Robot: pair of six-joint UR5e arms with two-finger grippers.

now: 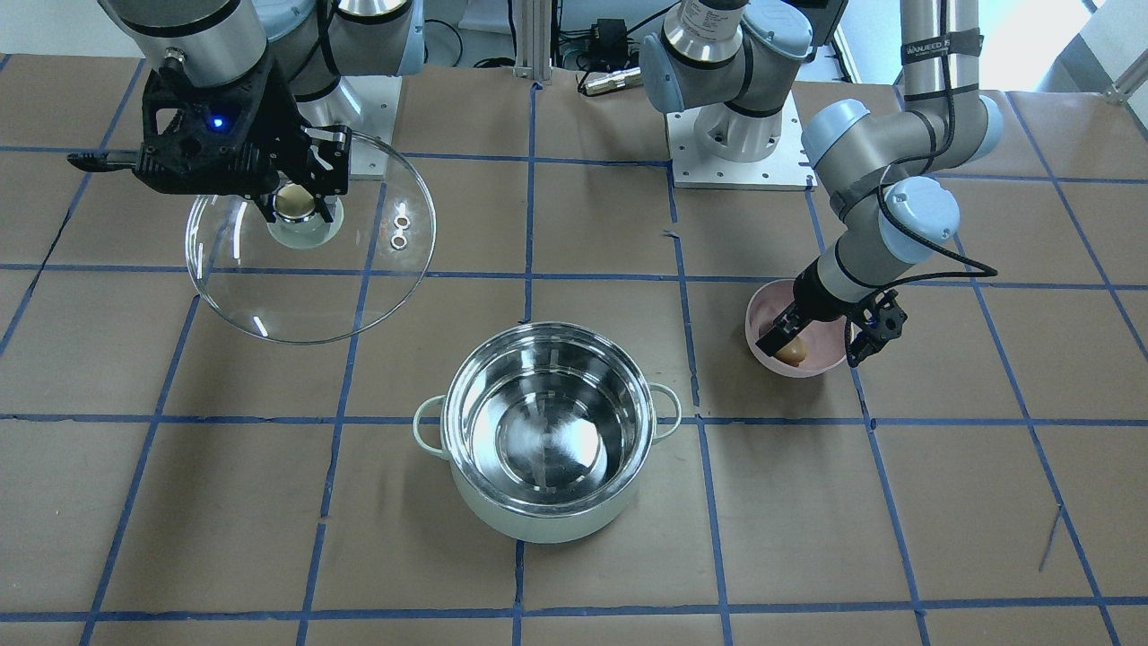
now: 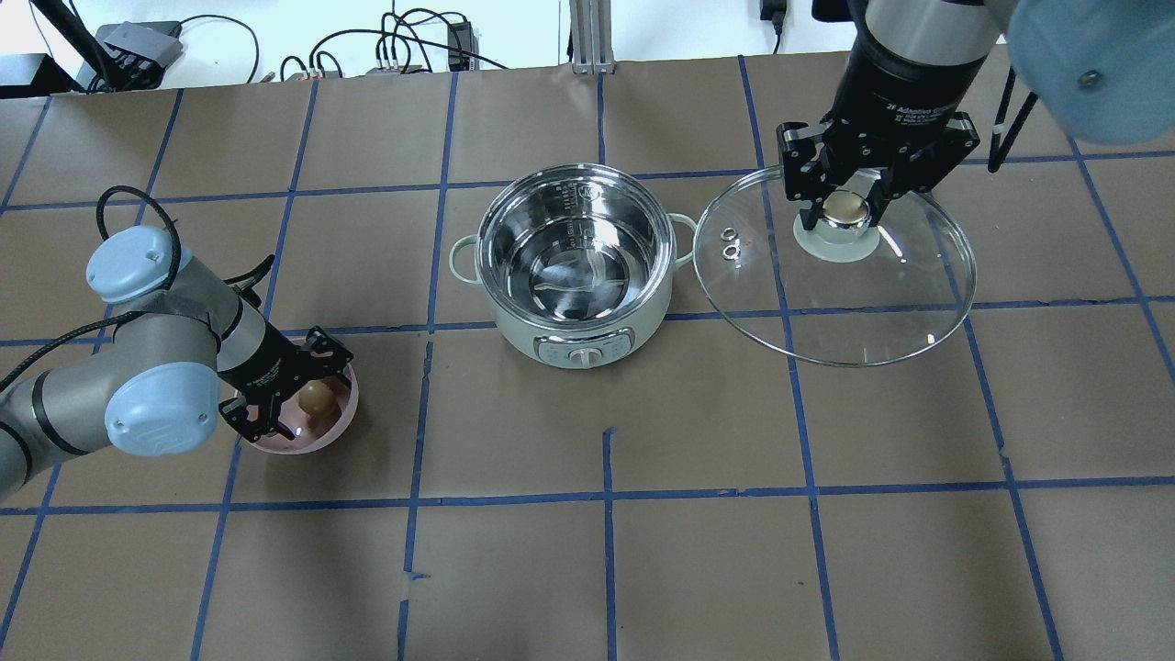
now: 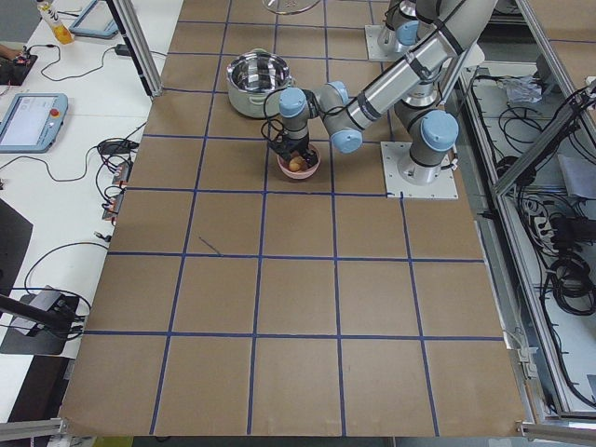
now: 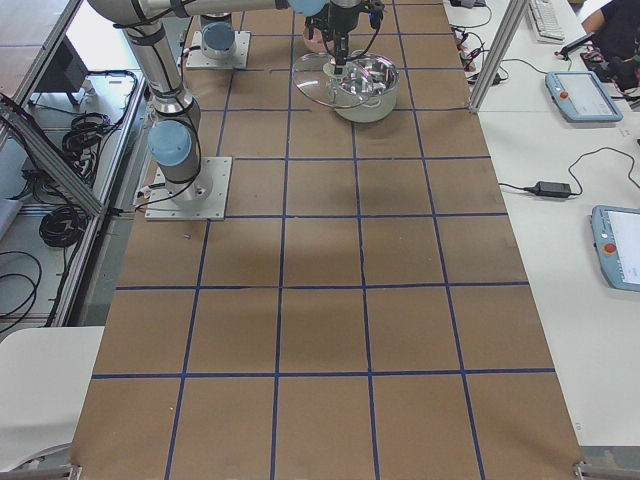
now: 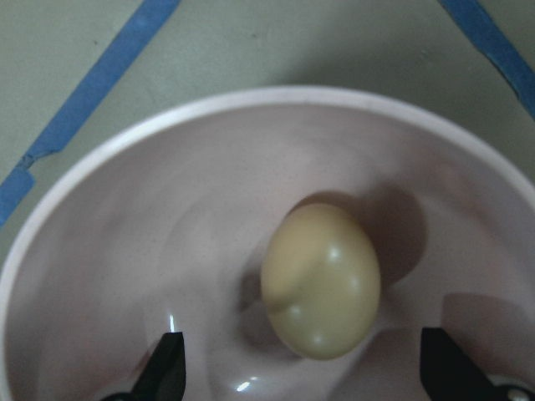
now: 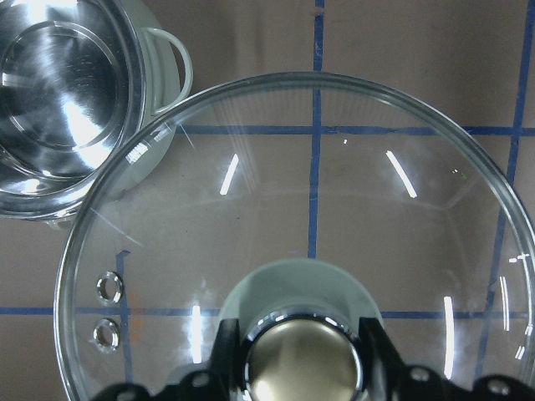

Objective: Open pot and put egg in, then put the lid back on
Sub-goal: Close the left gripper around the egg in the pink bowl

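Observation:
The mint-green pot stands uncovered in the middle of the table, its steel inside bare; it also shows in the front view. The tan egg lies in a pink bowl. My left gripper is open and reaches down into the bowl. Its fingertips stand on either side of the egg without touching it. My right gripper is shut on the knob of the glass lid. It holds the lid tilted above the table, beside the pot.
Brown paper with blue tape lines covers the table. The arm bases stand at the robot's side of the table. The lid's edge hangs close to the pot's side handle.

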